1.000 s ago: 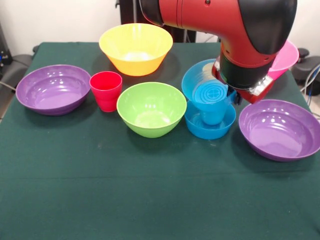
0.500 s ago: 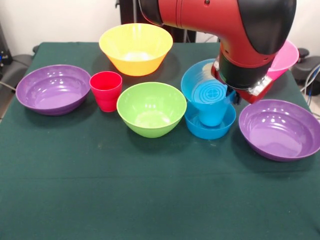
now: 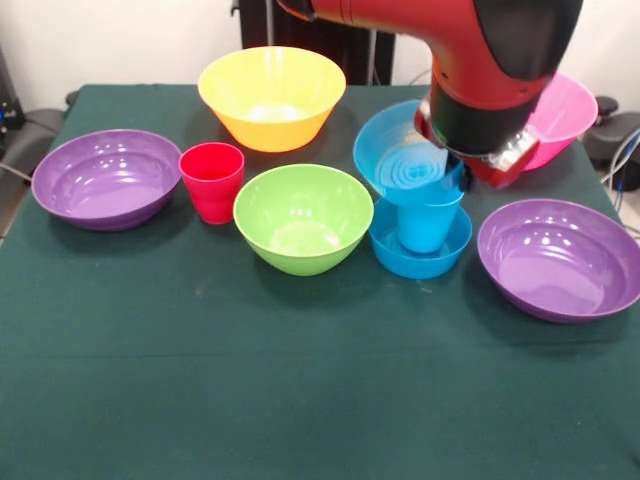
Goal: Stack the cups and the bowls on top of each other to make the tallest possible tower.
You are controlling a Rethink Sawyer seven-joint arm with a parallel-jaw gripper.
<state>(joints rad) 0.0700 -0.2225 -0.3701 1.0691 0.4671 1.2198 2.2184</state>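
Since the earlier frame, the arm [image 3: 470, 60] had risen and drawn toward the table's far side, and the second blue bowl [image 3: 400, 150] had tipped up with it, its mouth now facing the camera and its axis tilted well off vertical. It sat over the blue cup [image 3: 425, 220], which stood upright, axis vertical, inside the lower blue bowl [image 3: 420, 255]. The gripper showed below the arm's housing, closed on the tipped bowl's rim. Counted: two blue bowls, two purple bowls [image 3: 105, 178] [image 3: 560, 258], one green bowl [image 3: 302, 218], one yellow bowl [image 3: 271, 97], one pink bowl [image 3: 565, 118], one blue cup, and one red cup [image 3: 212, 181], all mouth-up but the tipped blue bowl.
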